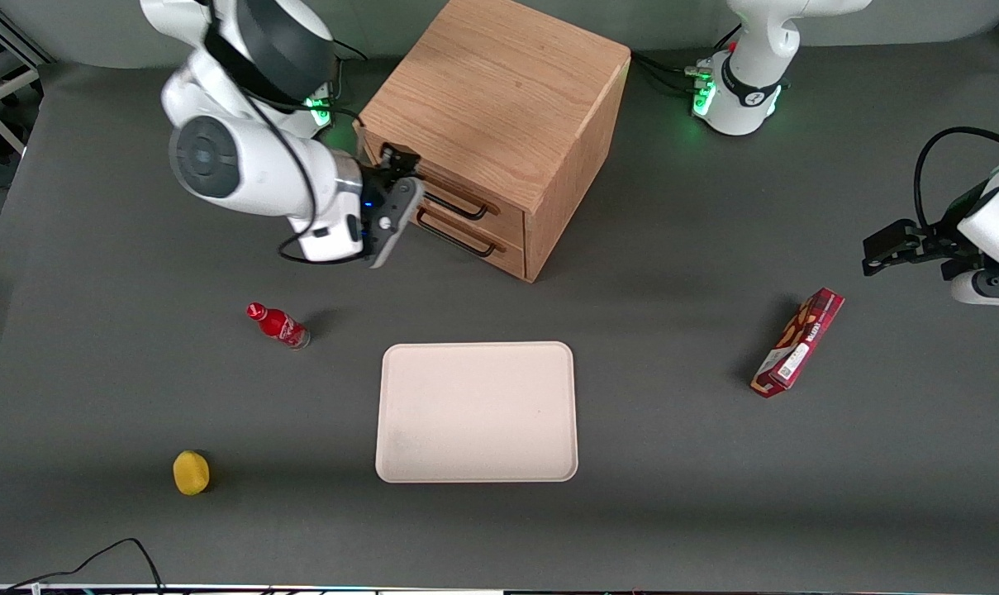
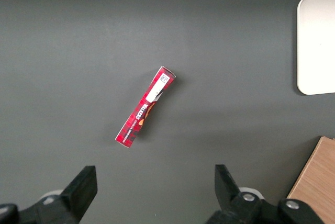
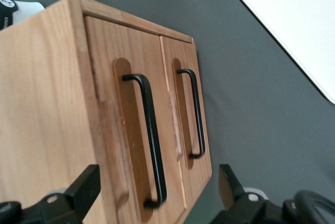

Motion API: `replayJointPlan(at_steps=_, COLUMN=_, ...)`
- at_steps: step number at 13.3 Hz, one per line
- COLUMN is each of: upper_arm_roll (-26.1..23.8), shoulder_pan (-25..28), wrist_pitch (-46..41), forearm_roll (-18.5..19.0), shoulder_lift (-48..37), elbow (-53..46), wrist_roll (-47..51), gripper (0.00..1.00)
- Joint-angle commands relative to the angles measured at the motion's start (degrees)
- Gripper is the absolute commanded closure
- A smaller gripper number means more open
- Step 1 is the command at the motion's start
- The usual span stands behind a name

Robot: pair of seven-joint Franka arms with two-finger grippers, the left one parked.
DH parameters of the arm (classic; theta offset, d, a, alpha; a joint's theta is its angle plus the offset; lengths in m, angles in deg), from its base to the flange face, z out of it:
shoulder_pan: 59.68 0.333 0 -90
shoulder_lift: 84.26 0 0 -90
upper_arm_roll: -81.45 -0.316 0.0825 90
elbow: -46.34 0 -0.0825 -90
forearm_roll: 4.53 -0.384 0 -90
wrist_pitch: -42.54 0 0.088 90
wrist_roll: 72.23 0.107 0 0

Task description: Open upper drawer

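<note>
On the grey desk, a yellow fruit and a red bottle are seen toward the working arm's end, while the tool, its fingers spread wide and empty, is held in front of the closed upper drawer of the wooden cabinet.

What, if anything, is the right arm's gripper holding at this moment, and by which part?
Nothing is held. The gripper is open in front of the cabinet, with the upper drawer's handle still ahead of its fingers and not yet clamped.

Shut upper drawer, light oak, black wire handle.
</note>
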Motion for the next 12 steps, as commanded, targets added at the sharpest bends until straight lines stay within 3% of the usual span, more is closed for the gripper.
replayJointPlan(at_steps=1, upper_arm_roll=-0.22, shoulder_pan=-0.32, wrist_pitch=3.59, forearm_roll=-0.86, shoulder_lift=-1.29, elbow=4.44, wrist_roll=-1.52, gripper=0.00)
replayJointPlan(at_steps=12, upper_arm_roll=-2.41, shoulder_pan=-0.41, wrist_pitch=14.57, forearm_roll=-0.77, shoulder_lift=-1.20, elbow=13.41, wrist_roll=-3.63, gripper=0.00)
